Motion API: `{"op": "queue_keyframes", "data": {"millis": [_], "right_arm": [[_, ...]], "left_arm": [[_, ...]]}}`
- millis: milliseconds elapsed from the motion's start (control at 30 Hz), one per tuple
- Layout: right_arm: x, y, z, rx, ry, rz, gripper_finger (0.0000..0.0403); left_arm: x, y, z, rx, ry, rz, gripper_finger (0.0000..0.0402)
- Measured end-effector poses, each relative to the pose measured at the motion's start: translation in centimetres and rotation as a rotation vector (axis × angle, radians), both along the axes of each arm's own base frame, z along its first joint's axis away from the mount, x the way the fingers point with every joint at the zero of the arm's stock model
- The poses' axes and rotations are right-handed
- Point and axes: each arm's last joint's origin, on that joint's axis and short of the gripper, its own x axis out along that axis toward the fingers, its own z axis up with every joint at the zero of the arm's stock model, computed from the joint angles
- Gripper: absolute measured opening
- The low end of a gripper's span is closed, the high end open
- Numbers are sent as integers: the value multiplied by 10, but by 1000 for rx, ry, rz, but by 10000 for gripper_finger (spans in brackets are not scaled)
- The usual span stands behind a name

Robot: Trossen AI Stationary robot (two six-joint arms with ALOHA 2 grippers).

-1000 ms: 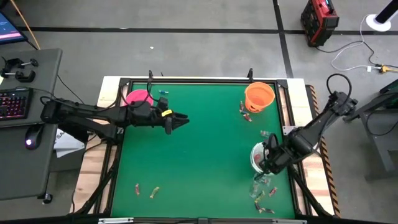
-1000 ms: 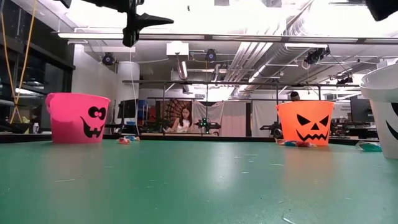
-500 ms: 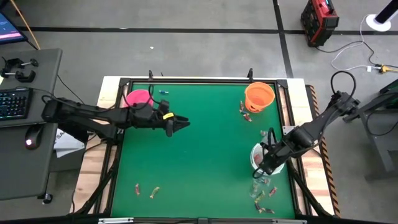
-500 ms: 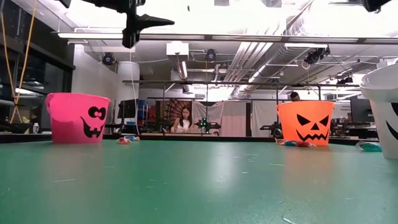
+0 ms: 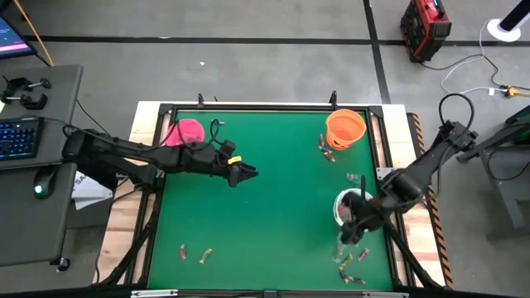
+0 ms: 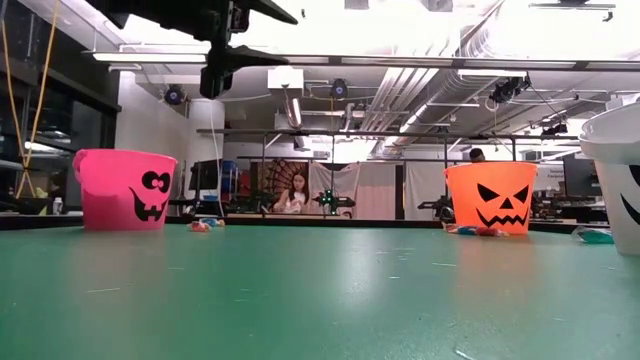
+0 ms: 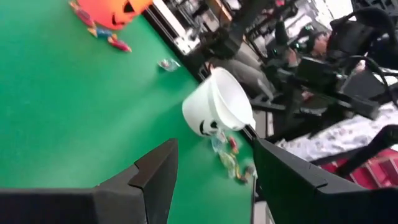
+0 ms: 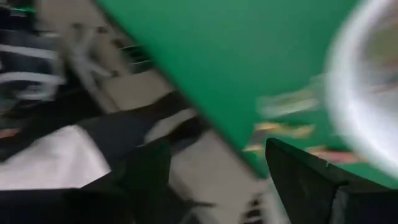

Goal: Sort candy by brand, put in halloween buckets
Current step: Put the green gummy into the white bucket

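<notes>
Three halloween buckets stand on the green table: pink (image 5: pixel 187 131) at the far left, orange (image 5: pixel 344 128) at the far right, white (image 5: pixel 342 203) at the right side. Candy lies loose by the orange bucket (image 5: pixel 328 151), beside the white one (image 5: pixel 354 178), at the near right (image 5: pixel 349 263) and at the near left (image 5: pixel 195 252). My left gripper (image 5: pixel 248 175) hovers open over the table's middle left, right of the pink bucket, with nothing between its fingers (image 7: pixel 155 174). My right gripper (image 5: pixel 354 228) stands open above the white bucket's near rim, holding nothing.
A dark frame (image 5: pixel 248 108) edges the table's mat. The middle of the green mat (image 5: pixel 273 215) lies bare between the arms. In the low view a person (image 6: pixel 295 195) sits in the room far behind the table.
My left gripper has gone toward the table's right edge and come down a little. My right gripper has risen above the white bucket, leaving the top of the low view, tipped, and drifted slightly toward the near edge. The buckets and loose candy have kept their places.
</notes>
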Motion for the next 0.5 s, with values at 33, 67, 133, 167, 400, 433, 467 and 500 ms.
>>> {"op": "queue_keyframes", "data": {"millis": [33,67,133,167,400,433,467,500], "right_arm": [[3,8,-1,37,-13,-9,256],[6,17,-2,77,-16,-21,256],[12,38,-8,150,1,-29,256],[13,49,-12,186,24,-24,256],[-4,117,-66,217,358,-111,246],[-9,122,-72,184,378,-162,242],[-11,126,-78,146,396,-173,238],[-11,128,-83,112,431,-178,234]], "left_arm": [[0,0,0,-3,4,-8,197],[0,0,-1,-3,4,-9,197],[0,0,0,-3,1,-9,197],[0,0,0,-3,1,-9,197],[0,0,0,-2,1,-7,197],[0,0,0,-2,1,-7,197],[0,0,0,-1,1,-7,197],[0,0,0,4,2,-8,197]]}}
